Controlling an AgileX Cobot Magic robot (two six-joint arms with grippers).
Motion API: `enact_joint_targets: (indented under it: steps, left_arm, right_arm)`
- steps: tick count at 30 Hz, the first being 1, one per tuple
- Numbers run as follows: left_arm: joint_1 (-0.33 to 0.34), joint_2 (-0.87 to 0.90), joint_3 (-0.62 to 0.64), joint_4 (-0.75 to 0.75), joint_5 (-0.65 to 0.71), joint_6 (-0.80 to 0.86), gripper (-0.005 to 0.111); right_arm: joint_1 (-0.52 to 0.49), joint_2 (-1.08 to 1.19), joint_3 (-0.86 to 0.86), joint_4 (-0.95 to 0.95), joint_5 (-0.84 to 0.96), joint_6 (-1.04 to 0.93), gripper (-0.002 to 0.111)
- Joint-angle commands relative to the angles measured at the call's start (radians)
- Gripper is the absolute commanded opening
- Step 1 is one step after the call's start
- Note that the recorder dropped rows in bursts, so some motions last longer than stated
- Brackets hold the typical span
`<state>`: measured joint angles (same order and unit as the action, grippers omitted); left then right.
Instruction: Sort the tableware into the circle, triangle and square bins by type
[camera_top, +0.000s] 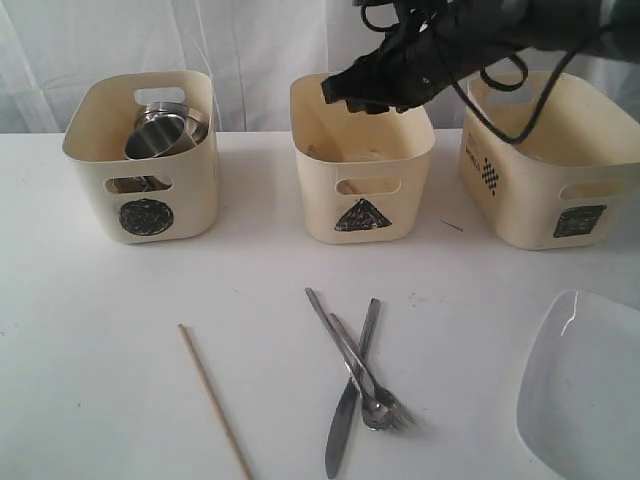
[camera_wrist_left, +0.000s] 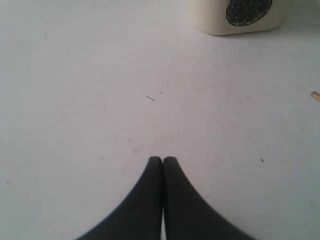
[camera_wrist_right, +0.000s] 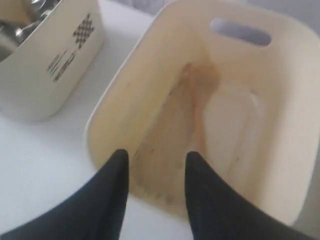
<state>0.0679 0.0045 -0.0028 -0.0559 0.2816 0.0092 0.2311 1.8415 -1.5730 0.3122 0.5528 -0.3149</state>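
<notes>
My right gripper (camera_top: 342, 92) hangs open and empty over the triangle bin (camera_top: 362, 190), its fingertips (camera_wrist_right: 122, 156) above the bin's opening. One wooden chopstick (camera_wrist_right: 199, 112) lies inside that bin (camera_wrist_right: 260, 150). The other chopstick (camera_top: 214, 400) lies on the table, its tip (camera_wrist_left: 315, 96) showing in the left wrist view. A steel knife (camera_top: 345, 405) and fork (camera_top: 352, 360) lie crossed in front of the triangle bin. Steel cups (camera_top: 160, 135) sit in the circle bin (camera_top: 145, 190). My left gripper (camera_wrist_left: 162, 159) is shut on nothing, over bare table, and out of the exterior view.
The square bin (camera_top: 545, 180) stands at the right. A large white plate (camera_top: 590, 390) lies at the front right. A corner of the circle bin (camera_wrist_left: 235, 15) shows in the left wrist view. Black cables (camera_top: 500, 100) hang from the right arm.
</notes>
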Motion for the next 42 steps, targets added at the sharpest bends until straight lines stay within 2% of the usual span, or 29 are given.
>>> enact_joint_targets:
  steps: [1, 3, 7, 14, 19, 28, 37, 42]
  left_arm:
    - [0.001, -0.005, 0.003, -0.001, 0.001, -0.009, 0.000]
    - [0.001, -0.005, 0.003, -0.001, 0.001, -0.009, 0.000]
    - [0.001, -0.005, 0.003, -0.001, 0.001, -0.009, 0.000]
    - [0.001, -0.005, 0.003, -0.001, 0.001, -0.009, 0.000]
    - [0.001, -0.005, 0.003, -0.001, 0.001, -0.009, 0.000]
    - [0.001, -0.005, 0.003, -0.001, 0.001, -0.009, 0.000]
    - [0.001, -0.005, 0.003, -0.001, 0.001, -0.009, 0.000]
    - [0.001, -0.005, 0.003, -0.001, 0.001, -0.009, 0.000]
  right_arm:
    - [-0.001, -0.118, -0.008, 0.032, 0.500, 0.033, 0.033]
    - [0.008, -0.126, 0.011, 0.036, 0.668, 0.110, 0.032]
    - [0.046, -0.126, 0.121, 0.034, 0.668, 0.173, 0.032]
    - [0.183, -0.122, 0.361, 0.028, 0.427, 0.255, 0.032]
    - [0.251, -0.114, 0.460, 0.028, 0.229, 0.268, 0.032]
    - [0.274, -0.022, 0.470, -0.020, 0.087, 0.268, 0.032]
    - [0.274, -0.004, 0.470, -0.200, 0.141, 0.287, 0.032]
    - [0.274, 0.010, 0.470, -0.255, 0.165, 0.408, 0.032]
